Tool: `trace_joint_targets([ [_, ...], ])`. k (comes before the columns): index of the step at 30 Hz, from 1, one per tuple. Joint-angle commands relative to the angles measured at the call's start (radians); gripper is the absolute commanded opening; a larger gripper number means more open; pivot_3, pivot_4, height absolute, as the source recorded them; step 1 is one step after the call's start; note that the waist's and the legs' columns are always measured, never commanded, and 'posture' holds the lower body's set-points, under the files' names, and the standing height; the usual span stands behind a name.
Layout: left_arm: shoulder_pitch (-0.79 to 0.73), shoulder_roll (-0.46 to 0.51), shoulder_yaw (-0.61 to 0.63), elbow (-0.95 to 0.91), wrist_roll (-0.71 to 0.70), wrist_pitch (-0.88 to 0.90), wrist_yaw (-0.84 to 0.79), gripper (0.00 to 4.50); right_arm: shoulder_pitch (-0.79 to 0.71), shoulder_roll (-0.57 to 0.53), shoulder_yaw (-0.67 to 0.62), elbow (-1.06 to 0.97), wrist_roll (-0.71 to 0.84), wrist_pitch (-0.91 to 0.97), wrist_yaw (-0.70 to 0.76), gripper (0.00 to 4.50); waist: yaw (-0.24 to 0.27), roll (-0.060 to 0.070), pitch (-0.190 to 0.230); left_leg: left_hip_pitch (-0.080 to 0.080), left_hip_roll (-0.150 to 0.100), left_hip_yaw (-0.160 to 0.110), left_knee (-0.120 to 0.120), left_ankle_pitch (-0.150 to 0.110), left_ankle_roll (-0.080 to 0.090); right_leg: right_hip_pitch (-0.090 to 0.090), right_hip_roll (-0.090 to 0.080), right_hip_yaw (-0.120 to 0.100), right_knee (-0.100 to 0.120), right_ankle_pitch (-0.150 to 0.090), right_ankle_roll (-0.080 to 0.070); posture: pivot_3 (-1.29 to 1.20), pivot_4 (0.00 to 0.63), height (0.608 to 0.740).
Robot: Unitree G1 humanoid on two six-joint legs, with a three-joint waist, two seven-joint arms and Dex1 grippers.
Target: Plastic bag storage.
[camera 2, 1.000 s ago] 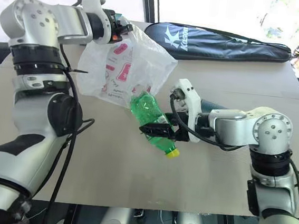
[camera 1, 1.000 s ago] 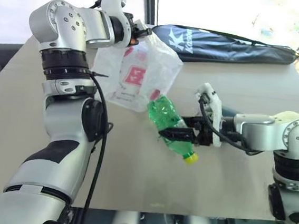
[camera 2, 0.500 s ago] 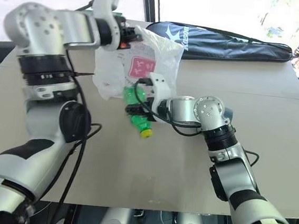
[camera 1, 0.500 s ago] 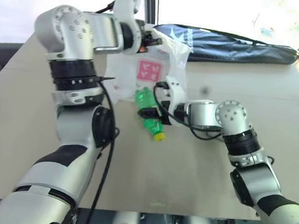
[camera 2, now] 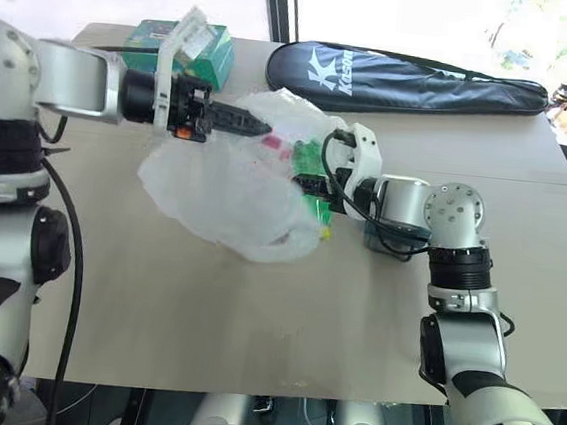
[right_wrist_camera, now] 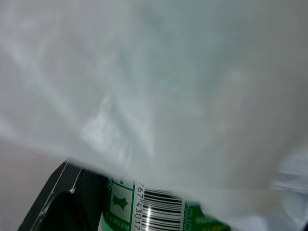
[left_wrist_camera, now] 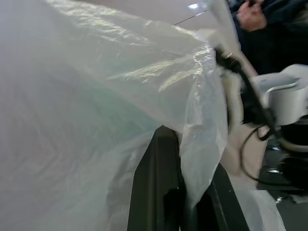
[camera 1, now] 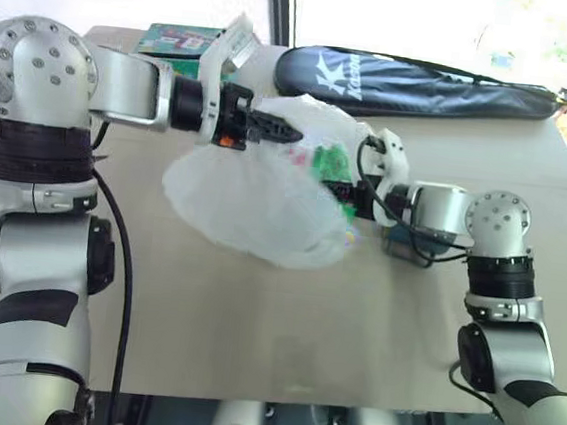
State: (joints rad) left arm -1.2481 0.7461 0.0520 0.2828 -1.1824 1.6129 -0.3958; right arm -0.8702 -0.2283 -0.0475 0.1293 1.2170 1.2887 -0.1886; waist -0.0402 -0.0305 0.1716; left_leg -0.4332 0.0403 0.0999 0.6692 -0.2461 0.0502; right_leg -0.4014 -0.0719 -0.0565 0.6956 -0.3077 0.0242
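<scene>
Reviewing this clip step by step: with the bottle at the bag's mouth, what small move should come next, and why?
Probably push the right pincer a little deeper into the bag. The left pincer is shut on the bag's edge, holding it up off the table, and the bottle in the right pincer shows green through the plastic near the mouth, so releasing now might let it slip out.

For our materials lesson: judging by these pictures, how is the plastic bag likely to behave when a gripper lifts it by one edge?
The plastic bag probably stays floppy: pinched by the left gripper, it sags and billows onto the table. It looks thin, translucent and crinkled, so likely very light, and it may slip or tear.
</scene>
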Motion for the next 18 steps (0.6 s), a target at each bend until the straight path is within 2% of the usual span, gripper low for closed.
trace_joint_targets([
  [1, 0.024, -0.001, 0.054, 0.020, -0.147, 0.002, 0.105, 0.00, -0.040, 0.080, -0.039, -0.039, 0.024, -0.015, 0.014, 3.18, -0.002, 0.000, 0.000, 0.000, 0.000, 0.000, 0.000, 0.000, 0.000, 0.000, 0.000, 0.000, 0.000, 0.000, 0.000, 0.00, 0.150, 0.740],
  [7, 0.165, 0.002, 0.076, -0.104, -0.324, 0.002, 0.270, 0.00, -0.077, 0.306, -0.089, 0.120, -0.070, -0.177, -0.009, 3.18, -0.003, 0.000, 0.000, 0.001, 0.000, 0.001, 0.000, 0.000, 0.000, 0.000, 0.000, 0.002, 0.001, 0.000, 0.000, 0.00, 0.150, 0.740],
  [9, 0.210, -0.001, 0.084, -0.163, -0.339, 0.001, 0.312, 0.00, -0.084, 0.310, -0.018, 0.108, -0.118, -0.182, 0.156, 3.18, 0.000, 0.000, 0.000, 0.000, 0.000, 0.000, 0.000, 0.000, 0.000, 0.000, 0.000, 0.002, 0.000, 0.000, 0.000, 0.00, 0.150, 0.740],
  [11, 0.245, -0.020, 0.108, -0.178, -0.387, -0.034, 0.380, 0.00, -0.071, 0.324, -0.003, 0.106, -0.162, -0.204, 0.192, 3.18, 0.005, 0.000, 0.000, 0.000, -0.002, 0.000, 0.000, 0.000, 0.000, 0.000, 0.000, 0.003, 0.000, 0.000, 0.000, 0.00, 0.150, 0.740],
  [12, 0.258, -0.027, 0.118, -0.182, -0.402, -0.053, 0.417, 0.00, -0.059, 0.325, 0.000, 0.100, -0.180, -0.209, 0.201, 4.21, 0.007, 0.000, 0.000, 0.000, -0.002, 0.000, 0.000, 0.000, 0.000, 0.000, -0.001, 0.003, 0.000, 0.000, 0.000, 0.00, 0.150, 0.740],
  [13, 0.270, -0.030, 0.128, -0.190, -0.413, -0.071, 0.446, 0.00, -0.046, 0.310, 0.013, 0.076, -0.207, -0.207, 0.206, 4.41, 0.008, 0.000, 0.000, -0.001, -0.002, -0.001, 0.000, 0.000, 0.000, 0.000, -0.001, 0.002, 0.000, 0.000, 0.000, 0.00, 0.150, 0.740],
  [18, 0.300, -0.023, 0.138, -0.224, -0.400, -0.126, 0.535, 0.00, 0.030, 0.149, 0.091, -0.158, -0.313, -0.172, 0.273, 4.41, 0.010, 0.000, 0.000, 0.000, -0.002, -0.002, 0.002, 0.000, 0.001, 0.001, 0.000, 0.002, 0.001, 0.000, 0.000, 0.00, 0.150, 0.740],
])
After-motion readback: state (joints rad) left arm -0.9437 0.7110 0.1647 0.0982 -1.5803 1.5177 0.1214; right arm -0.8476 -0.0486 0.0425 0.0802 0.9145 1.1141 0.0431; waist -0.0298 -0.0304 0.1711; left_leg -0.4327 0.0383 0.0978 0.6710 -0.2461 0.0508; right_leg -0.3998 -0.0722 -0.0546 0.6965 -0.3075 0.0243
